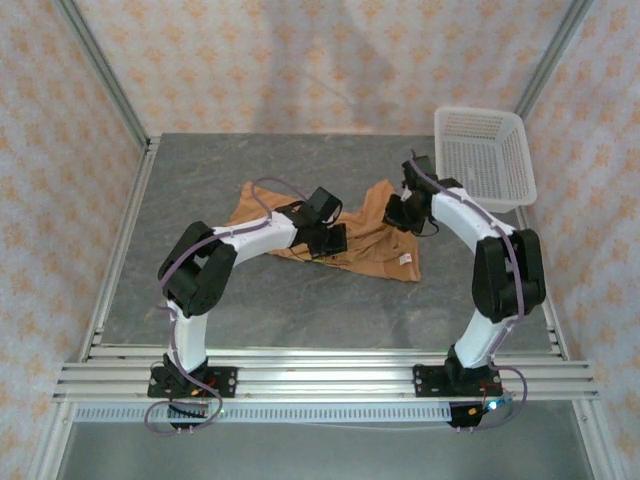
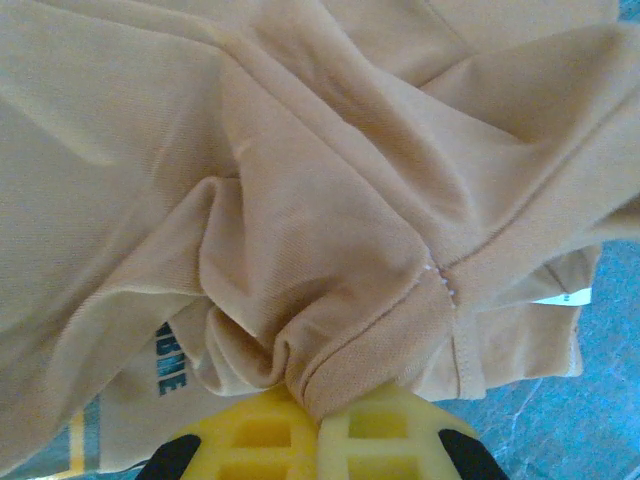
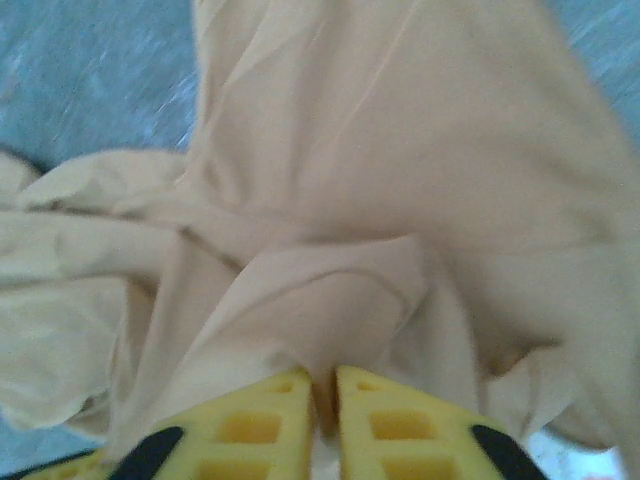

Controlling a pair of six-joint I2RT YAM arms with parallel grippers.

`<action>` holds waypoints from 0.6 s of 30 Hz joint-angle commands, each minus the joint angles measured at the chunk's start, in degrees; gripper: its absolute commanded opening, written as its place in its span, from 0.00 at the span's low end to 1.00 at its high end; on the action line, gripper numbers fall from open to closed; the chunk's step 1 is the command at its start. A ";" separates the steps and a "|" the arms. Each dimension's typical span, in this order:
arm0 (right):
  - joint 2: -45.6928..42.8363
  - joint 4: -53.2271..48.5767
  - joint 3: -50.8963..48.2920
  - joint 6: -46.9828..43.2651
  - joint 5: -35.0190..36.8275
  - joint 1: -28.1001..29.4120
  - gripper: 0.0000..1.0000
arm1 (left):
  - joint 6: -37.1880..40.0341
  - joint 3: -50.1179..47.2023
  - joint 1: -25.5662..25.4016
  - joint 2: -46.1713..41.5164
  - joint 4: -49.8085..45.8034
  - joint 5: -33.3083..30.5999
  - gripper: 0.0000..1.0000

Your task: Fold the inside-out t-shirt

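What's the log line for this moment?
left claw: shut on t-shirt | right claw: shut on t-shirt | t-shirt: crumpled on table, not yet folded | basket: far right

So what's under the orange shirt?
The gray table lies under the shirt, showing all round it. Whatever else sits beneath the crumpled cloth is covered, so I can't tell.

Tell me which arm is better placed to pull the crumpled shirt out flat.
Probably right: the right gripper pinches the t-shirt near its right side, so it could draw that side outward. The left gripper clamps a bunched seam nearer the middle.
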 commanded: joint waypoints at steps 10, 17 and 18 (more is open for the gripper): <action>2.53 6.97 -0.74 6.48 0.94 8.07 0.00 | -0.58 1.34 -0.76 -1.15 0.68 0.02 0.00; 0.95 -0.35 -0.51 0.37 19.63 1.38 0.00 | 0.26 1.74 -0.77 -1.99 -0.68 -0.51 0.00; 0.55 -0.97 -0.42 -0.74 19.93 -0.11 0.00 | 0.26 1.82 -0.82 -2.08 -0.73 -0.43 0.00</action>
